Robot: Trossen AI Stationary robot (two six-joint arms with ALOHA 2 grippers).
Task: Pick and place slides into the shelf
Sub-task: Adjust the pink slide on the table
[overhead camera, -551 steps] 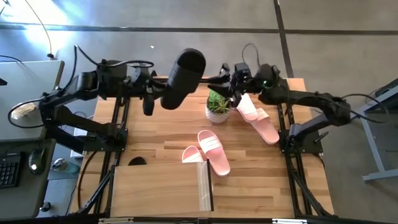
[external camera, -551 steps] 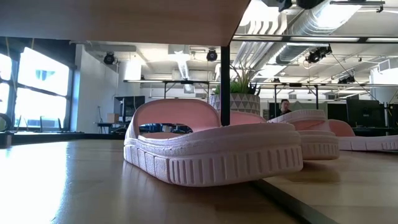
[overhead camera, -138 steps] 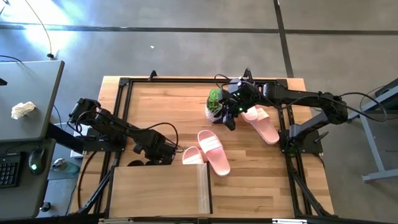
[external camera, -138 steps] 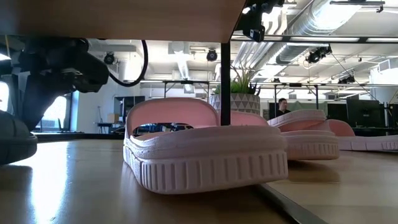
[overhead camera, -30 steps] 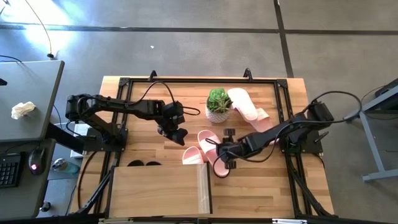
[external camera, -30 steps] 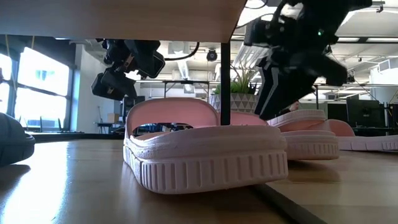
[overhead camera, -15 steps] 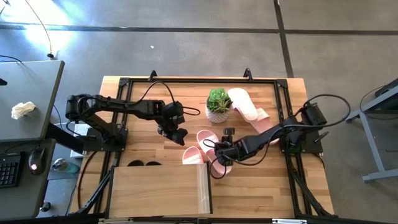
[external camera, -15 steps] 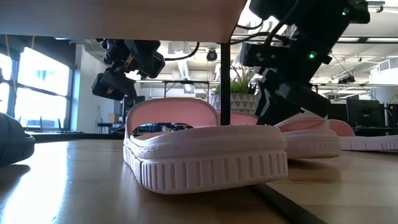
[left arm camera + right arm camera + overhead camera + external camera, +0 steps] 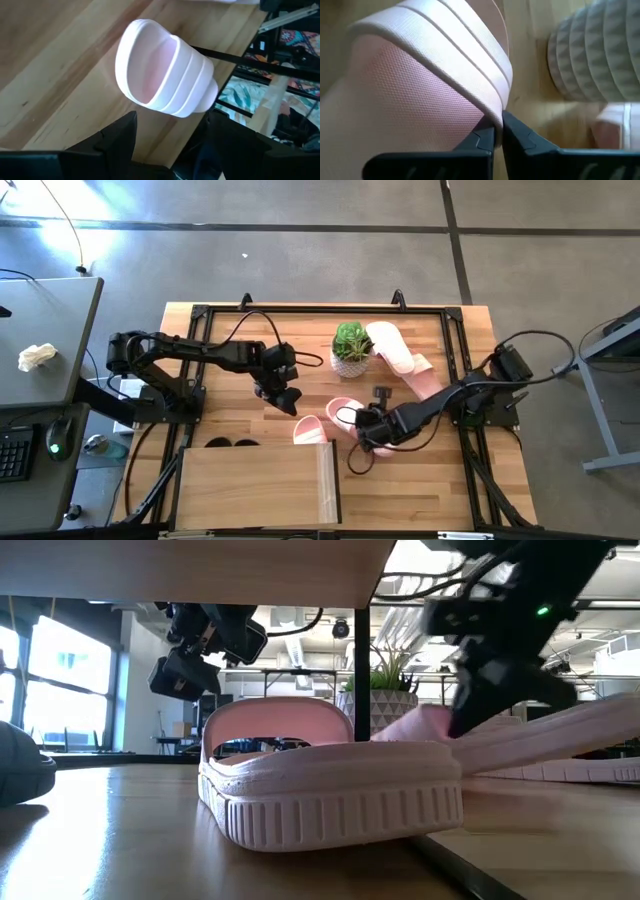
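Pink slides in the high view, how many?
4. Corner slide at the shelf edge; gripped slide in the right pincer; plant-side slide and outer slide beside the plant, the latter partly under the right arm. Others may hide under the shelf.

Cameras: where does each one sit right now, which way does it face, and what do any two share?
High view: overhead, straight down on the table; both arms, left claw hovering open, right claw on a pink slide.
Low view: table height, under the shelf, facing the room; nearest pink slide, both claws above.
Left wrist view: down past open fingers at that nearest slide.
Right wrist view: shut fingers pinching the slide's strap.
Shared: high and low views both show the potted plant.
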